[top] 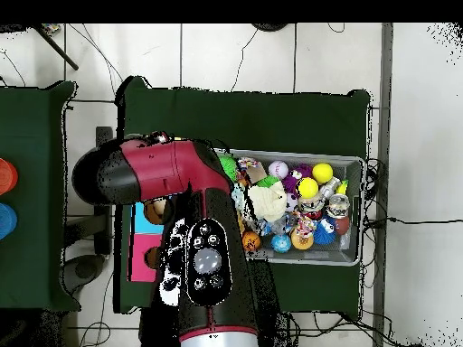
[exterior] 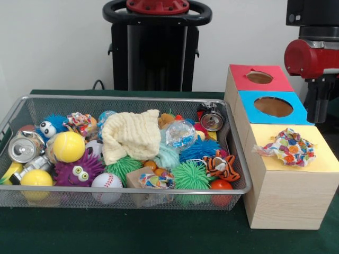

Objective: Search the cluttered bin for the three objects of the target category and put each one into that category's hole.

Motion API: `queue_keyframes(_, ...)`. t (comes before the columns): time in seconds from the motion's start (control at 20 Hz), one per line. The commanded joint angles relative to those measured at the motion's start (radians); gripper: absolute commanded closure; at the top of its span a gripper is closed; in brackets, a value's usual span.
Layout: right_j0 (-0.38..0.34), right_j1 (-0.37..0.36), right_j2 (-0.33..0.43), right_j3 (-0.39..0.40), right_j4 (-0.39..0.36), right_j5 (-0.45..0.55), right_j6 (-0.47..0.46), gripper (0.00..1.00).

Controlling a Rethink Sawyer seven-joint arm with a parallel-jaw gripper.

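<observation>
Red and black casing of the arm (top: 167,176) filled the middle of the overhead view, reaching toward ten o'clock above the wooden box; in the front view only a red joint, black link and the gripper showed at the three o'clock edge. The gripper itself was hidden in the overhead view, but in the front view its black fingers showed, pressed together and pinching nothing.

Directly below that arm stood the wooden box (exterior: 288,198) with three coloured lids: red, blue and yellow (exterior: 318,153). One speckled wrapper lay on the yellow lid, covering the place where its hole would be; whether it had dropped in or merely rested there was unclear.

Further out, at nine o'clock from the box in the front view, sat the wire mesh bin (exterior: 237,159), touching or just beside the box. A second speckled wrapper (exterior: 80,122) lay near the bin's ten o'clock corner, beside a blue fuzzy toy with eyes. A third (exterior: 154,180) sat at the six o'clock rim. A cream waffle cloth (exterior: 131,135) was heaped in the middle.

By my judgement, the task was about a third done at best: one wrapper out, two to fetch.
</observation>
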Motion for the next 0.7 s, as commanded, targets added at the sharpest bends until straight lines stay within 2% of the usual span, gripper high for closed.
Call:
queue_keyframes(0.05, -0.030, 0.036, 0.035, 0.006, -0.025, -0.003, 0.075, 1.00)
queue_keyframes(0.7, -0.031, 0.069, 0.029, -0.019, -0.041, -0.050, 0.079, 1.00)
